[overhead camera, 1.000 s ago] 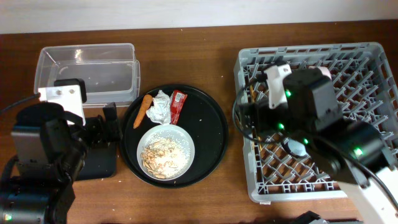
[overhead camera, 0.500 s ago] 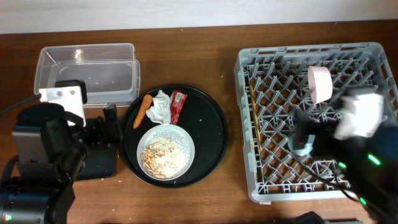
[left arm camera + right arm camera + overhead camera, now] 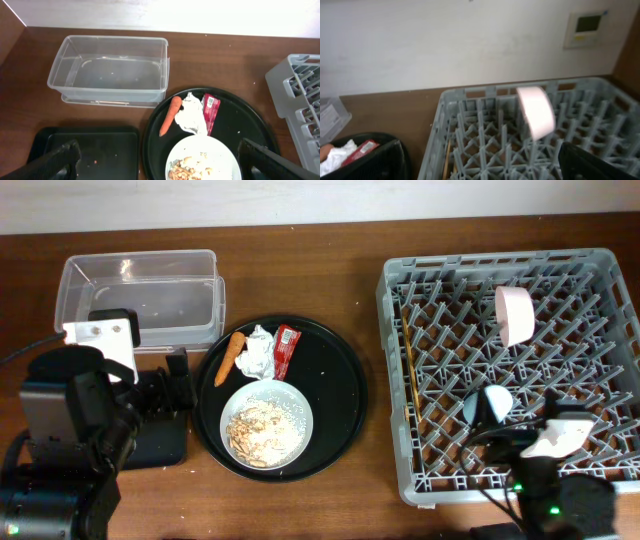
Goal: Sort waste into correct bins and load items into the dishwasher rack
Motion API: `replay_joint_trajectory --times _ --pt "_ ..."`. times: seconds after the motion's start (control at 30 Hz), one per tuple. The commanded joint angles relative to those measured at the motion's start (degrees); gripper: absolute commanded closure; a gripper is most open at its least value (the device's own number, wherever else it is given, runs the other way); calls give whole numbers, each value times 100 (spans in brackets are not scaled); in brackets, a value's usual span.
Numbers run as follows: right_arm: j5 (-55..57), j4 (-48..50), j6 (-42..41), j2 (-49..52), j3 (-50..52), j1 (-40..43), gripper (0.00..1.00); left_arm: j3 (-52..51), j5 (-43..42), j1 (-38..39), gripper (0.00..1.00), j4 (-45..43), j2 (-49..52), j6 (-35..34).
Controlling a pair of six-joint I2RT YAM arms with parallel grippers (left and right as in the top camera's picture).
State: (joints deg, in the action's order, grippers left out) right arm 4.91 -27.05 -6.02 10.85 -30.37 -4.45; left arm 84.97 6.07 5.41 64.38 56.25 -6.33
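Note:
On the round black tray [image 3: 335, 395] lie an orange carrot piece [image 3: 230, 358], a crumpled white napkin [image 3: 257, 352], a red wrapper [image 3: 285, 350] and a white bowl [image 3: 266, 423] with beige rice scraps. The clear tub [image 3: 140, 295] stands at the back left, the shallow black tray [image 3: 160, 442] in front of it under my left arm. The grey rack [image 3: 590, 300] holds the pinkish cup [image 3: 513, 315], the light-blue cup [image 3: 487, 405] and chopsticks [image 3: 408, 370]. My left gripper [image 3: 160, 165] is open and empty above the shallow black tray. My right gripper [image 3: 487, 165] is open and empty over the rack's front.
The left arm's body [image 3: 70, 430] covers the table's front left. The right arm [image 3: 555, 480] sits at the rack's front edge. A wall runs along the back, with a small panel [image 3: 585, 25] on it. Brown tabletop [image 3: 365, 280] shows between the round tray and the rack.
My right arm has drawn back from over the rack's back left to its front edge, uncovering the pinkish cup and the light-blue cup. The left arm has not moved.

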Motion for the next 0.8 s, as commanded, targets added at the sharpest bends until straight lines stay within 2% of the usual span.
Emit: replay_joint_trajectory --times 0.0,0.1,0.3,0.77 --pt "-310 546 -44 -629 1137 46 2 31 42 7 1 2 2 -50" --pt "-321 1056 -44 -1078 1956 46 2 31 42 7 1 2 4 -50" --pt "-321 2494 -44 -1067 2957 44 2 31 42 7 1 74 2 -50" --pt "-317 2253 -42 -1045 3005 35 2 31 42 7 1 918 2 -50"
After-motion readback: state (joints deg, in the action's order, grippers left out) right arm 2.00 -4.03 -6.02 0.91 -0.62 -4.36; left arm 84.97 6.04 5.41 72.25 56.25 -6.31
